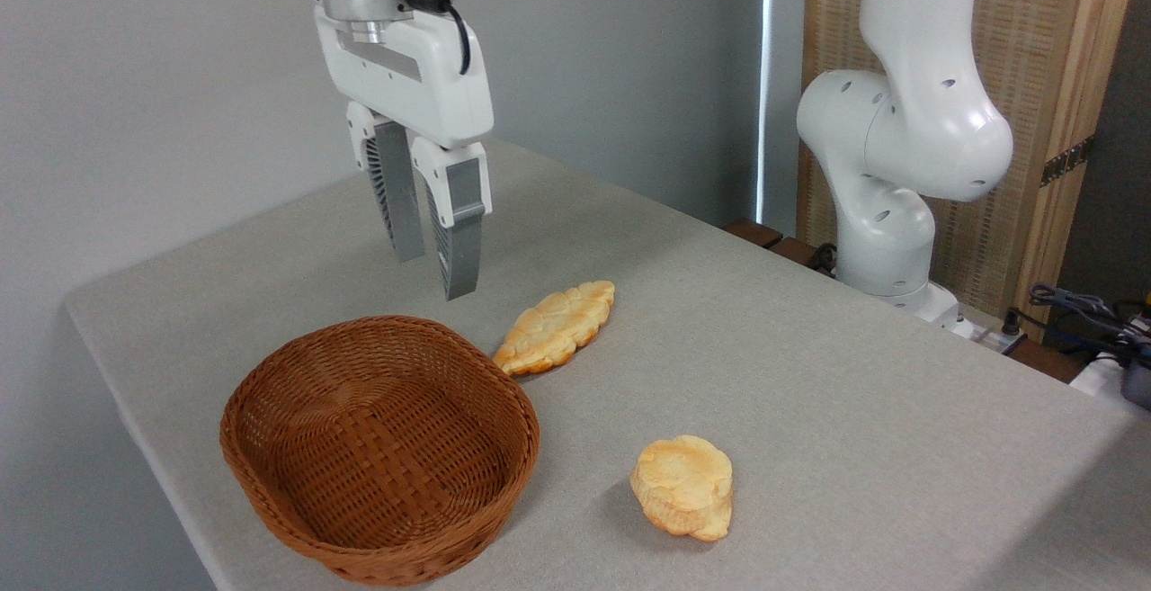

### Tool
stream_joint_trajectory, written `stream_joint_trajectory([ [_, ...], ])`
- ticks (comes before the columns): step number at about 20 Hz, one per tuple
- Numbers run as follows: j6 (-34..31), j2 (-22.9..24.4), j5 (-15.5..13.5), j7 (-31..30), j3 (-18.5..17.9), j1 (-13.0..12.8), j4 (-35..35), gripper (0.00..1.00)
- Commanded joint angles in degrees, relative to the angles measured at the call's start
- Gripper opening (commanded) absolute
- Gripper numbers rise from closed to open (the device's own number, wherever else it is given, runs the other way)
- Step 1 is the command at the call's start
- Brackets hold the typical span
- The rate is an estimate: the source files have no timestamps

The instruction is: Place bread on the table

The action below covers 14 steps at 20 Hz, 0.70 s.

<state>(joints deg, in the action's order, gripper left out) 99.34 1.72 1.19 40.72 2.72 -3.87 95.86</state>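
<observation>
The bun (pixel 682 486) lies on the tabletop (pixel 854 393), near the front and to the right of the basket (pixel 378 447), well apart from it. It rests on one broad side with its flat pale face turned up and slightly toward the far side; the knotted folds show along its near right edge. It is only a little longer than wide, and what long axis it has runs from far left to near right, the narrower end pointing near right. Nothing touches it, so by my reading it already sits where the task wants it.

The basket is empty, its weave bare inside. Just beyond its far rim lies the long bread (pixel 555 327), flat on the tabletop, running from near left to far right, its near tip close to the rim.

The claw (pixel 435 278) hangs above the basket's far edge, fingers pointing down with a wide gap between them, holding nothing. That placement suggests a grasp still to come, with the arm (pixel 899 141) clear of both pieces.
</observation>
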Motion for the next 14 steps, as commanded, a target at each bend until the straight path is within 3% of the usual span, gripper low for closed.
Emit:
stream_joint_trajectory([
  [1, -4.9, -5.3, -1.7, -1.1, 0.0, 0.0, -8.4, 1.00],
  [14, -6.1, -6.0, -2.9, -0.9, -0.5, 0.3, -8.5, 1.00],
])
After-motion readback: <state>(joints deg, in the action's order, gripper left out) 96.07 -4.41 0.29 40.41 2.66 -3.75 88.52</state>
